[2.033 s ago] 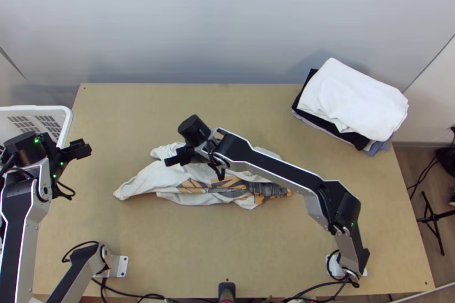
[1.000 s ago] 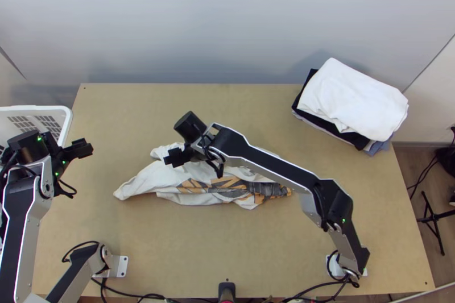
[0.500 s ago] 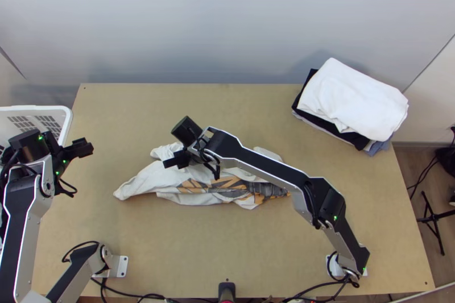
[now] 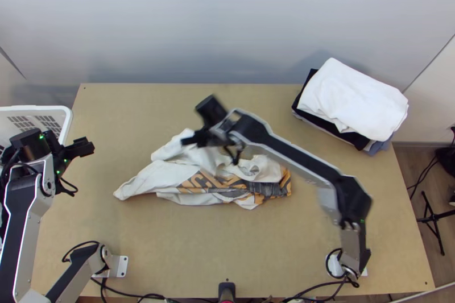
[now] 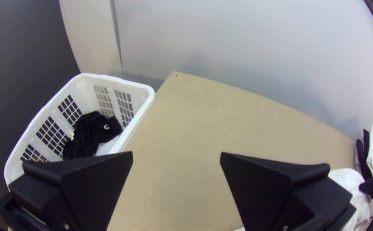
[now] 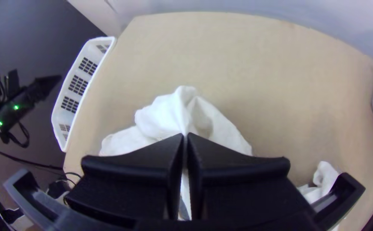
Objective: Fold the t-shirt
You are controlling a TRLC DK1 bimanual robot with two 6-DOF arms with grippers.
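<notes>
The right gripper [image 6: 185, 137] is closing its two fingers on a pinch of pale cloth, with a ridge of the t-shirt [image 4: 149, 181] running up to the tips. The t-shirt is otherwise lying bunched beneath and on the near side of that claw, its printed part showing in creases; no clean fold is being shown, so the work is being judged at an early, straightening stage. The left gripper [image 5: 176, 154] is standing well apart from the cloth, fingers spread and holding nothing, beside the basket [image 5: 105, 78]. Risk is lying chiefly in the single-point hold: with no second grip tensioning the fabric, a pull may be dragging the whole bundle or twisting it tighter, and a shallow pinch may be slipping under the cloth's weight.
</notes>
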